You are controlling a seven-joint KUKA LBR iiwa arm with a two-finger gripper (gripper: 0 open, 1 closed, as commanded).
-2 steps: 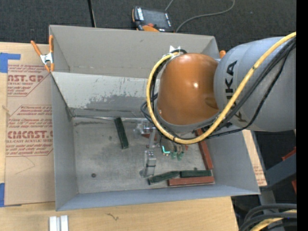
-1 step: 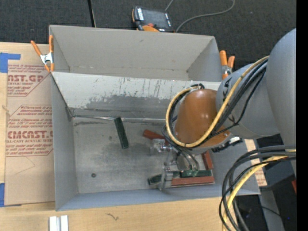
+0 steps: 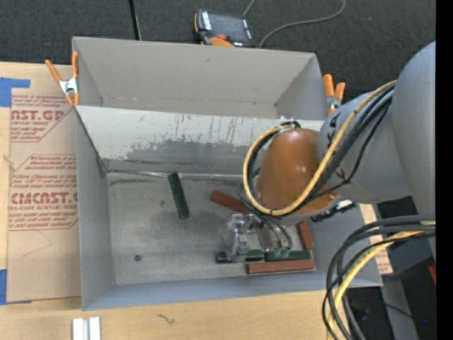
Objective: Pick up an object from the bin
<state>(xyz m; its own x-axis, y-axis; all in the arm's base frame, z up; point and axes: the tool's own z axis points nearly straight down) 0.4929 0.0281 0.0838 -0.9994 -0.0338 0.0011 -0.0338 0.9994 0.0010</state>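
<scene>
While our pincer is hanging, red-brown bar lying just beside it, green stick well apart, we cannot tell its spread.

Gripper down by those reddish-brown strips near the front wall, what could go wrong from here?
The gripper sits low among overlapping reddish-brown strips and a dark green strip, so it may catch two at once or only an edge that slips. These lie close to the bin's front wall, so it might shove one against the wall rather than lift it.
</scene>
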